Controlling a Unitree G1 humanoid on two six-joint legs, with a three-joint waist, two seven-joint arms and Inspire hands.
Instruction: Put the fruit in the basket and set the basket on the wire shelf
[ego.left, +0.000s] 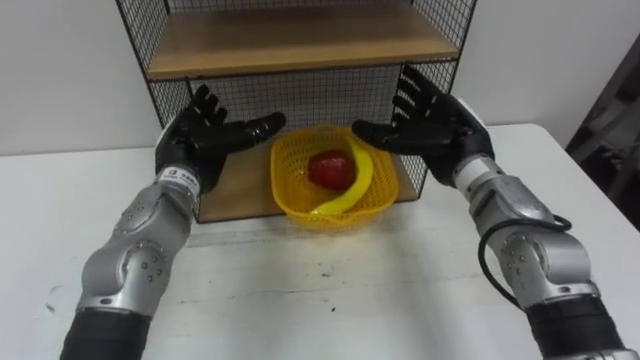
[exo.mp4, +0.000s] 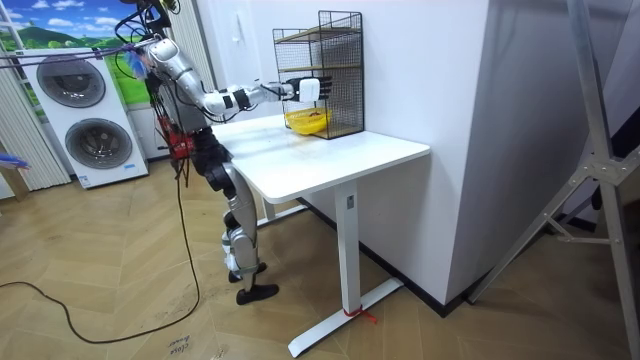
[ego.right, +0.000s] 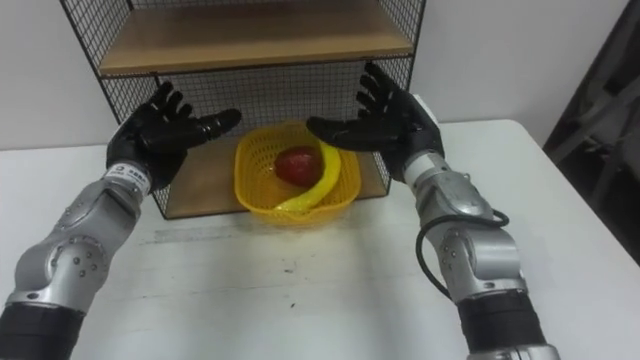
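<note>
A yellow mesh basket (ego.left: 300, 205) rests on the bottom board of the black wire shelf (ego.left: 240, 180), its front edge reaching past the board towards me. A red apple (ego.left: 328, 169) and a yellow banana (ego.left: 352, 185) lie inside it. My left hand (ego.left: 200, 135) is open, palm inward, just left of the basket and apart from it. At the basket's right my right hand (ego.left: 432, 122) is also open, palm facing the other hand, touching nothing. In the room view I stand at the white table's long side with both arms stretched to the shelf (exo.mp4: 320, 75).
The wire shelf has an upper wooden board (ego.left: 300, 40) above the basket and stands against the white wall. The white table (ego.left: 330, 290) spreads out in front of me. In the room view two washing machines (exo.mp4: 80, 120) stand behind me.
</note>
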